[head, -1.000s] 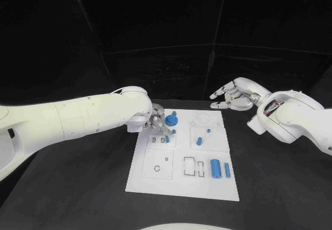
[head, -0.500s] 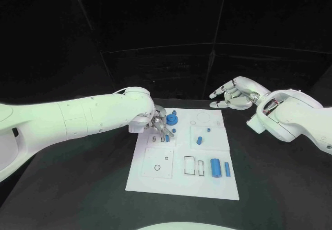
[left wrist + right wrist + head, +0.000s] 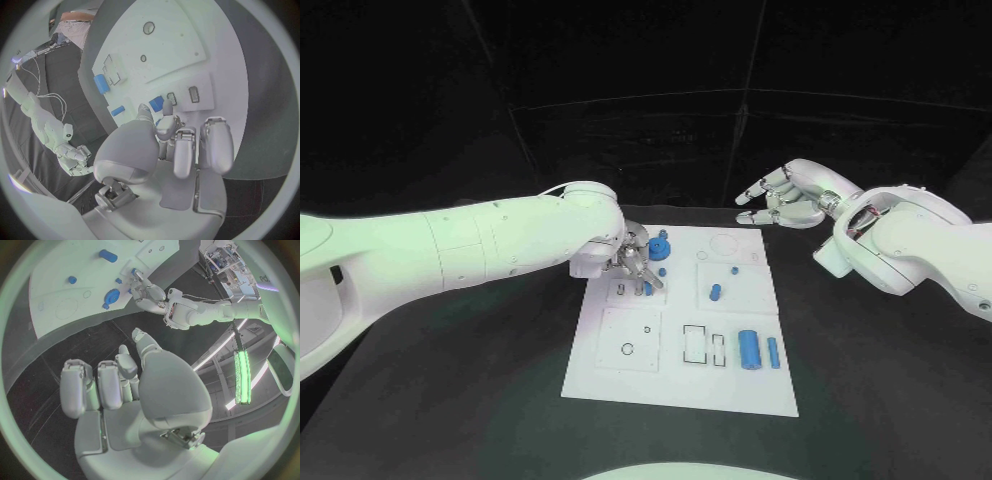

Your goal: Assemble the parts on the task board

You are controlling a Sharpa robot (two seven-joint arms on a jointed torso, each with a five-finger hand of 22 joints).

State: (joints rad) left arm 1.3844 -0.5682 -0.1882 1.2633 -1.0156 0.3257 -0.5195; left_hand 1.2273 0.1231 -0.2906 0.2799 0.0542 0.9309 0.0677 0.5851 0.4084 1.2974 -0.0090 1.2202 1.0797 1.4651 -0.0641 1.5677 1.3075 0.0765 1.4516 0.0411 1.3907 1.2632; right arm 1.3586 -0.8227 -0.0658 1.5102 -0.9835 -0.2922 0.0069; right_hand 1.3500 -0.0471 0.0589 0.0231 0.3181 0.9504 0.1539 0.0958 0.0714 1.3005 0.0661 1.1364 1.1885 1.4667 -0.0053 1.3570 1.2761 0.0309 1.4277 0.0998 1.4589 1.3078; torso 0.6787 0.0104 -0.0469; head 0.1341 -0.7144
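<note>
Your left hand (image 3: pixel 632 262) sits low over the far-left part of the task board (image 3: pixel 678 385), fingers drawn together and pointing down at the pair of small slots there; a small blue peg (image 3: pixel 156 104) lies right at the fingertips (image 3: pixel 164 123) in the left wrist view, but whether it is pinched or merely touched you cannot tell from these pictures; the blue gear (image 3: pixel 659 247) stands just beyond the hand, toward the board's far edge; the peg's long axis looks roughly in line with the slots, so the coming move likely turns on keeping it upright over the opening; your right hand (image 3: pixel 783 200) hovers well apart, off the board's far-right corner, fingers spread and holding nothing; the left is plainly the nearer; a short blue peg (image 3: pixel 715 294) rests mid-board, and a blue cylinder (image 3: pixel 750 351) with a slim blue bar (image 3: pixel 773 352) just beside it lie near the right edge; the black bench (image 3: pixel 473 400) surrounds the board, with dark curtains behind.
</note>
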